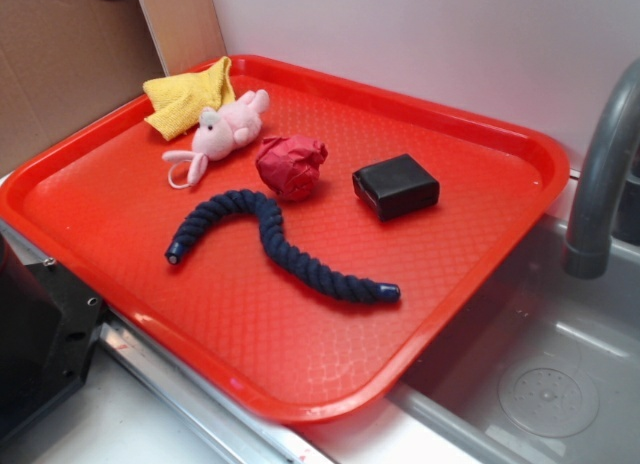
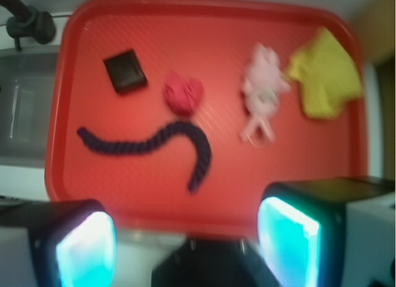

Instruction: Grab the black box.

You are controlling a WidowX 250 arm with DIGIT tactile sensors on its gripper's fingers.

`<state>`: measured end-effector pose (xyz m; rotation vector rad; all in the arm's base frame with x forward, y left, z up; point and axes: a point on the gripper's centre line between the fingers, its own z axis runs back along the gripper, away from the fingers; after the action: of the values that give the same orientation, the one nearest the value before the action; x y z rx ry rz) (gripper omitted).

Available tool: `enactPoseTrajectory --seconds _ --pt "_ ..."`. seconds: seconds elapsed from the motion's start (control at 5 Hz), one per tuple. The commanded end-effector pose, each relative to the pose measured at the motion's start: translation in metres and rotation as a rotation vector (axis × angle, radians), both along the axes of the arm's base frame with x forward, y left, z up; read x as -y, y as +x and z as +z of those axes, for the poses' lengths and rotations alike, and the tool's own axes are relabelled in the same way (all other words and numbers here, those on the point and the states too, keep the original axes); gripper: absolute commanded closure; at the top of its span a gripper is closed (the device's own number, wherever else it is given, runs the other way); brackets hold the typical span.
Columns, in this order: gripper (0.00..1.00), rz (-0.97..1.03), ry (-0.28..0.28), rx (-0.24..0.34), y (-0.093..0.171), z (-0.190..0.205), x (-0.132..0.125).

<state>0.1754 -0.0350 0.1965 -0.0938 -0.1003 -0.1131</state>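
The black box lies flat on the red tray, to the right of the red paper ball. From the wrist camera the black box sits at the upper left of the tray, far from my gripper. The gripper is open, its two cyan-lit fingers wide apart at the bottom of the wrist view, high above the tray's near edge, holding nothing. The gripper does not show in the exterior view.
A dark navy rope curves across the tray's middle. A pink plush toy and a yellow cloth lie at the far left corner. A grey faucet and a sink stand to the right.
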Motion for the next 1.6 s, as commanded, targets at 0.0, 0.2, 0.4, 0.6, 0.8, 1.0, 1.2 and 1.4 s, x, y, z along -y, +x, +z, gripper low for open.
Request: enactPoseTrajectory --seconds 0.0,0.2,0.4,0.6,0.8,1.0,1.2,1.4 --pt "0.00 -0.185 -0.003 0.115 0.067 -0.030 0.047" --pt "0.00 -0.177 0.045 0.079 0.091 -0.054 0.074" --pt "0.00 -0.187 0.116 0.039 0.102 -0.075 0.086" --pt "0.00 -0.220 0.064 0.001 0.107 -0.098 0.088" --pt "0.00 -0.234 0.099 -0.035 0.111 -0.111 0.082" --pt "0.00 -0.230 0.105 -0.056 0.113 -0.126 0.076" --pt "0.00 -0.296 0.120 -0.081 0.119 -0.147 0.079" --pt "0.00 -0.401 0.083 -0.060 0.122 -0.159 0.089"
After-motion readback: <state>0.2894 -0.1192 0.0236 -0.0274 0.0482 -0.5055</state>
